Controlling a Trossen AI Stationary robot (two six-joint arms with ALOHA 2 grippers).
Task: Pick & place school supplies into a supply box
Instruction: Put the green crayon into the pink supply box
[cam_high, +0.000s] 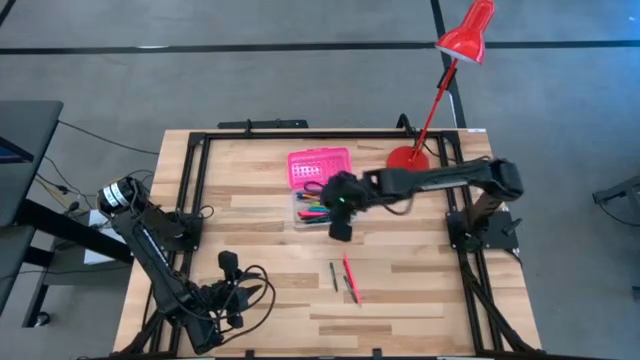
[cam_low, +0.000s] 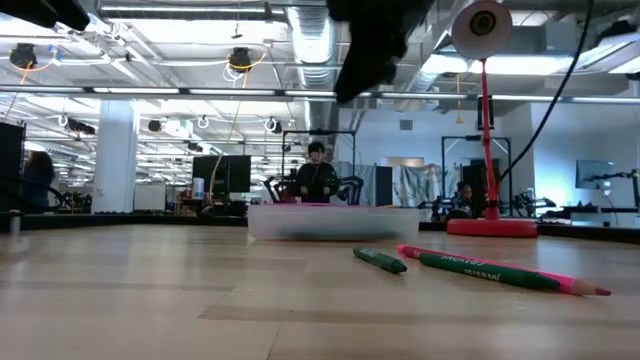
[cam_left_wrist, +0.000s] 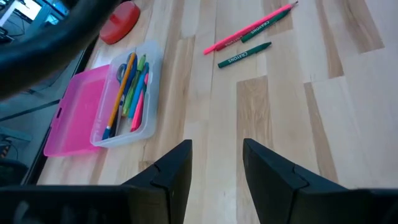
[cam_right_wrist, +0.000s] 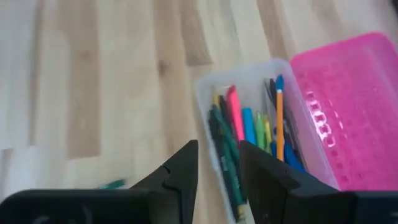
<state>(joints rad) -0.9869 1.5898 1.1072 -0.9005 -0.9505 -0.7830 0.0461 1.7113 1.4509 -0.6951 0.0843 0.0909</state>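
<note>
Pink plastic marked the supply box (cam_high: 318, 168) from where I sat: its textured lid lay flipped open on the far side of the clear base, which sat near the table's middle, close to the red lamp base (cam_high: 407, 157). Inside the base I saw a row of school supplies (cam_left_wrist: 127, 93), among them orange, green, pink and blue sticks, packed side by side. My right gripper (cam_high: 341, 222) hung over the near edge of that base, its fingers (cam_right_wrist: 180, 171) parted with nothing between them. A green crayon (cam_left_wrist: 244, 55) and a longer pink and green pencil pair (cam_left_wrist: 249, 28) lay loose on the wood (cam_high: 400, 290) nearer the front edge, just beside each other; from overhead I could not quite separate the pair. My left gripper (cam_high: 228, 268) waited at the front left corner, fingers (cam_left_wrist: 174, 168) spread apart and empty above bare boards. A person stood far off in the room.
</note>
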